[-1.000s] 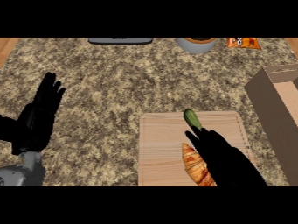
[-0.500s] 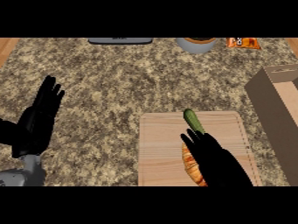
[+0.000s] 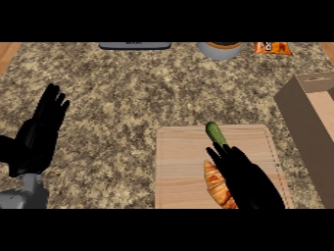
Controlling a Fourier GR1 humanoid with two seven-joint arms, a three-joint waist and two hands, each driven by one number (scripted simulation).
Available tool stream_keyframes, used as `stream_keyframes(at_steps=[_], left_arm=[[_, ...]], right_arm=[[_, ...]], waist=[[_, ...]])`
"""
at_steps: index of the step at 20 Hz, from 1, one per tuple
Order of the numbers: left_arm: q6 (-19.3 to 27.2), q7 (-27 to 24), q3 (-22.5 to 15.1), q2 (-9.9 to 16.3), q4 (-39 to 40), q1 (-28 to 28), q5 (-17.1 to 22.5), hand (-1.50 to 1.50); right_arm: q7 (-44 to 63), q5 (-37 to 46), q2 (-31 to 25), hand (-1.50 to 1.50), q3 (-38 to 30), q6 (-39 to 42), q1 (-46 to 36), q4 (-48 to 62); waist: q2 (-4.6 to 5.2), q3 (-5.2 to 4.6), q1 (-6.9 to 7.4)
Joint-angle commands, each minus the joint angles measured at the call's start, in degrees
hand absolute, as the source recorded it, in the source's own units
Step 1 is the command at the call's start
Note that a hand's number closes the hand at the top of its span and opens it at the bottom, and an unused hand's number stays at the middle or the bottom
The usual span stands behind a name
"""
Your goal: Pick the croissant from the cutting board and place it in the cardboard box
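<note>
The right hand (image 3: pixel 245 179) lies open, fingers straight, over the croissant (image 3: pixel 216 185); closing may also nudge the cucumber (image 3: pixel 215 132).

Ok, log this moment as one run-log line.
phase: reaching | right hand: open, over croissant on cutting board | cucumber: on board | left hand: open, resting at left | cardboard box: open, at right

Cucumber (image 3: pixel 215 133); grey pot (image 3: pixel 221 49), perhaps; orange packet (image 3: pixel 272 47).

The black right hand (image 3: pixel 245 179) is shifting slightly to the right. It is covering less of the golden-brown croissant (image 3: pixel 214 182).
</note>
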Motion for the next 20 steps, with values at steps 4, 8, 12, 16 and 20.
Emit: stream_keyframes(at_steps=[4, 8, 12, 16, 20], left_arm=[[0.54, -1.93, 2.05, -1.40, 6.20, -5.58, -1.70, 0.00], [0.77, -1.53, -0.78, -3.91, 1.47, 0.66, -3.76, 0.00], [-0.94, 1.92, 1.95, -1.51, -0.91, -0.48, -2.65, 0.00], [-3.90, 0.59, 4.67, 0.06, 1.75, -2.15, -0.59, 0.00], [-1.15, -1.78, 0.18, -4.65, 1.06, 0.33, -5.05, 0.00]], right_arm=[[-5.58, 3.78, 1.65, -1.50, 0.76, -4.38, 2.76, 6.77], [-3.17, 3.00, 3.22, -1.50, -2.03, 2.52, 1.68, 2.39], [-6.08, 5.12, 5.54, -1.50, -3.79, 0.35, -1.23, 9.70], [-4.47, 8.14, 8.72, -1.50, -0.31, 0.01, -1.19, 11.66], [-8.40, 6.93, 7.08, -1.50, -4.75, -0.50, -0.69, 11.90]], waist=[[0.06, 0.01, -0.21], [-0.01, 0.00, -0.05], [0.01, 0.01, 0.06], [0.03, 0.00, 0.06], [0.02, 0.00, 0.01]])
